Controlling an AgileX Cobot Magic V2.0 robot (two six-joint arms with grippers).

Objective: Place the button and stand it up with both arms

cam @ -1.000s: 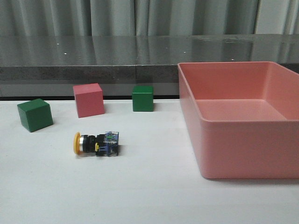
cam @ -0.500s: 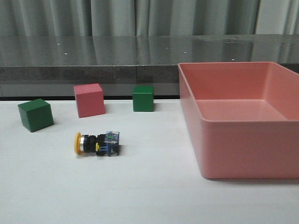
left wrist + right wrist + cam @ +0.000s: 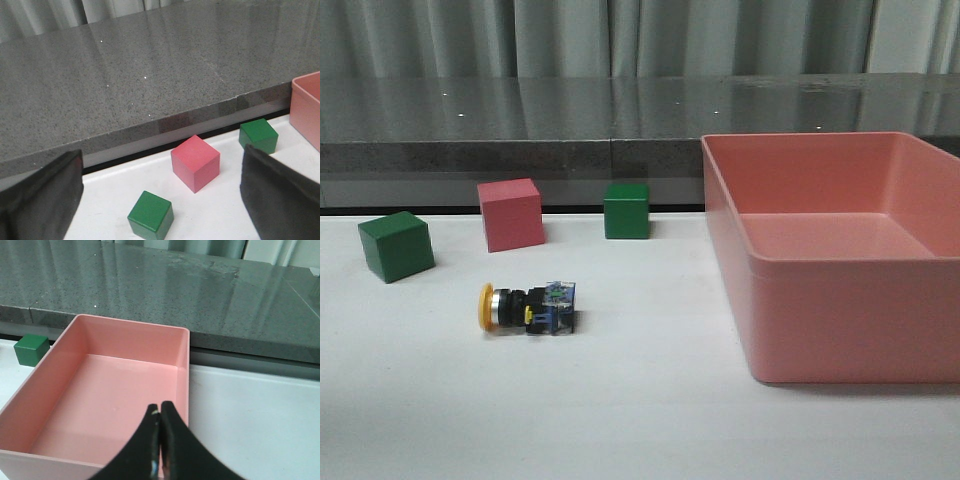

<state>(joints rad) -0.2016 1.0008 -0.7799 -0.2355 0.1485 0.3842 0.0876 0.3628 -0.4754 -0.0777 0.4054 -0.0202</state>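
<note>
The button lies on its side on the white table, its yellow cap pointing left and its clear bluish base to the right. It shows only in the front view. No arm shows in the front view. My left gripper is open, its dark fingers wide apart, high above the cubes, holding nothing. My right gripper is shut and empty, hanging above the pink bin.
A green cube sits at the left, a pink cube and a second green cube behind the button. The big pink bin fills the right side. A dark stone ledge runs along the table's far edge.
</note>
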